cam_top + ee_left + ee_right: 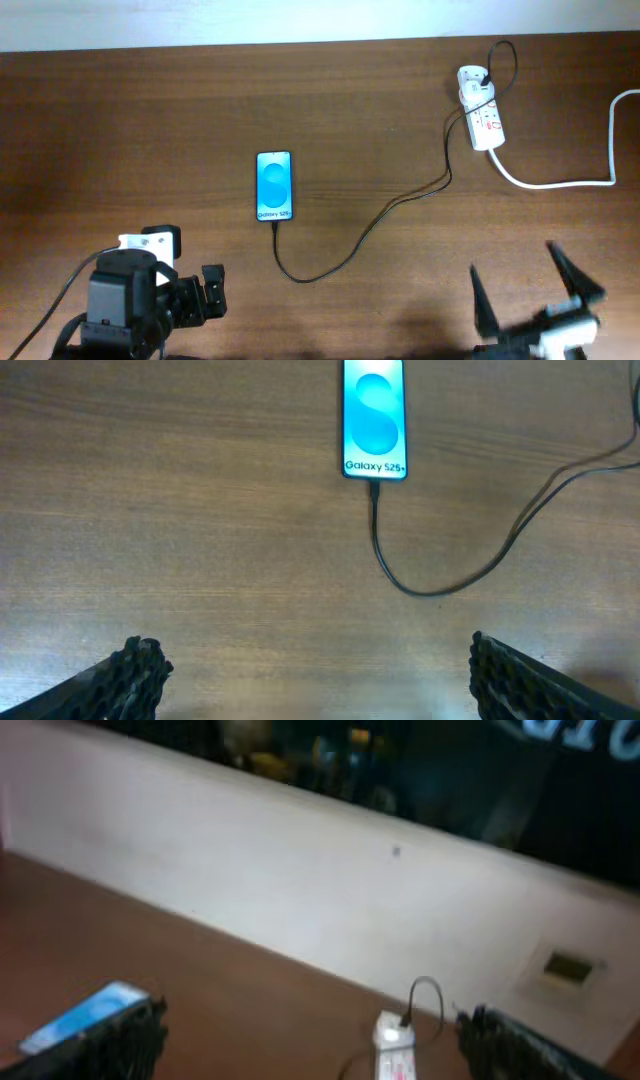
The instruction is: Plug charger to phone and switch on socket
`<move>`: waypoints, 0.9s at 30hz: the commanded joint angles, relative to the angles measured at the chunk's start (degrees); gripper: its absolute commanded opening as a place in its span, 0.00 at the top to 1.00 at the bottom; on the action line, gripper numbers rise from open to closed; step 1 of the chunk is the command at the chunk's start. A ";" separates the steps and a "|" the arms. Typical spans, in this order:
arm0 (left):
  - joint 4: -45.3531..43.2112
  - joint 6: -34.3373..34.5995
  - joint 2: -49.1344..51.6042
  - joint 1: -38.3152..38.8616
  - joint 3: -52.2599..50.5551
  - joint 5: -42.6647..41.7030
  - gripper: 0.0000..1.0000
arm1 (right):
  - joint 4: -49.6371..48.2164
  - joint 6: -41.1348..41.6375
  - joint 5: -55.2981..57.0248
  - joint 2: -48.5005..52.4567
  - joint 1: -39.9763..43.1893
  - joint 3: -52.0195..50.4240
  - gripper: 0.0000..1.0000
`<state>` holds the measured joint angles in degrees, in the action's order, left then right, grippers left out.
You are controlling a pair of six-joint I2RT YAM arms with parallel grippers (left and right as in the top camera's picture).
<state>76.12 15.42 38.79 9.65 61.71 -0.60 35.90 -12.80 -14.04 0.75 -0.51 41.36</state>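
Observation:
The phone lies flat at the table's middle, blue screen up; it also shows in the left wrist view and at the left edge of the right wrist view. The black charger cable has its tip at the phone's lower end and runs to a white adapter on the socket at the far right, also in the right wrist view. My left gripper is open and empty, near the front left. My right gripper is open and empty at the front right.
The socket's thick white cord runs right and off the table edge. A pale wall borders the table's far side.

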 commanded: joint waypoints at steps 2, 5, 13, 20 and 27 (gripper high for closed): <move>-0.13 0.33 -0.17 0.22 0.22 0.46 0.00 | -10.69 14.67 9.40 -0.42 0.26 -12.96 0.02; -0.13 0.33 -0.17 0.22 0.22 0.46 0.00 | -17.38 16.33 10.62 -0.39 0.26 -21.90 0.02; -0.13 0.33 -0.17 0.22 0.20 0.46 0.01 | -21.73 16.35 15.85 -0.39 0.26 -33.99 0.02; -0.13 0.33 -0.17 0.22 0.22 0.46 0.01 | -21.79 16.31 16.44 -0.28 0.26 -37.07 0.02; -0.13 0.33 -0.17 0.22 0.20 0.46 0.01 | -21.81 16.31 16.44 -0.28 0.26 -37.07 0.02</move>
<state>76.09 15.44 38.79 9.65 61.71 -0.58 14.09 3.03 1.54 0.86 -0.51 4.75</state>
